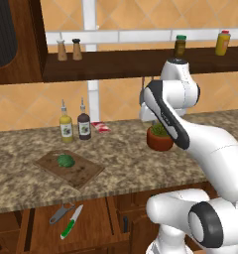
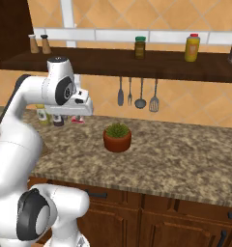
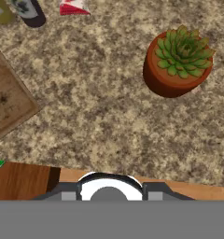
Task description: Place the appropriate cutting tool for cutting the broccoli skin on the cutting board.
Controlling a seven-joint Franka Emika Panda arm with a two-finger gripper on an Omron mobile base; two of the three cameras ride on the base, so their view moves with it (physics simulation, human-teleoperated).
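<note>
Lying in an open drawer below the counter, the green-handled knife is sitting beside a grey peeler. Broccoli is resting on the cutting board; whether the tool is clenched cannot be told.

Claw, mostly hidden behind the arm. Well to its left lies the small rounded dark green broccoli on the flat dark brown wooden cutting board. The slim green-handled knife is lower left.

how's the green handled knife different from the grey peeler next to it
The knife has a bright green handle and a straight pale blade; the peeler is all grey with a forked head. The knife looks longer and slimmer, the peeler shorter and stubbier. Both lie tilted the same way, side by side, below the counter's front edge.
</note>
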